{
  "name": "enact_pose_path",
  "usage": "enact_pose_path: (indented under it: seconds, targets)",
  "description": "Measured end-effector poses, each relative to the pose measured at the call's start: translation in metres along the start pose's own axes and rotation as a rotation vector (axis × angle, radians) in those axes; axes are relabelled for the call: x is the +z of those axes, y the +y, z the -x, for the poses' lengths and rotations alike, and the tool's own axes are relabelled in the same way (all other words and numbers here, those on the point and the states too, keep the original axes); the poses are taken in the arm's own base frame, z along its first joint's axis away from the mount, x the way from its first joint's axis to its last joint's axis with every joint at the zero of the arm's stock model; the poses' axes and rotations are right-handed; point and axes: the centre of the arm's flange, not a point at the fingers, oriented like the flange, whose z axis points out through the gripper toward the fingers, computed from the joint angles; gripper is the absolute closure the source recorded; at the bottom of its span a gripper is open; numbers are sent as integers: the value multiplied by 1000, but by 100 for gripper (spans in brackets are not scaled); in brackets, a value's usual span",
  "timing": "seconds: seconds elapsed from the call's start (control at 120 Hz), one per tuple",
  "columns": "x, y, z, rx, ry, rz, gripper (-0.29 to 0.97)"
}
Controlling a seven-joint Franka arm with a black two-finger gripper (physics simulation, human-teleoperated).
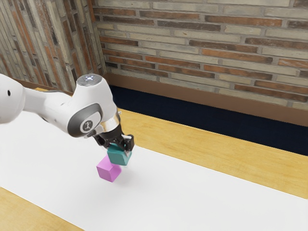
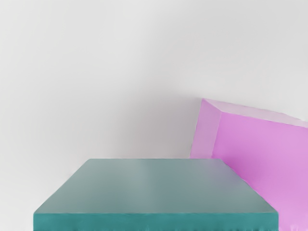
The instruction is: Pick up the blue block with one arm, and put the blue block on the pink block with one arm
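Blue block (image 1: 118, 156) is up off the worktop, clamped in the black gripper (image 1: 119, 148), one finger on each of two opposite sides, so the fingers are closed on it. It's really more teal than blue. It hangs just above the pink block (image 1: 109, 171), offset toward the exterior view's right, not squarely over it; I can't tell whether the two touch. From the wrist, the blue block (image 2: 154, 192) sits close under the hand with the pink block (image 2: 255, 159) lower down and off to one side. The pink block stands on the white worktop (image 1: 192, 192), about midway between its near and far edges, well away from the wooden border (image 1: 216, 144)
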Motion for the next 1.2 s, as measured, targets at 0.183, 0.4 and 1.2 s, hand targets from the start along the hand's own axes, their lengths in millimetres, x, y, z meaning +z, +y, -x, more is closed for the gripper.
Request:
enact_pose_path:
  seconds: [0.183,0.4,1.2]
  targets:
    - [-4,0,5,143,-8,0,29]
    - [-21,-43,-16,234,-3,-22,29]
    - [-5,-56,-27,259,36,-8,30]
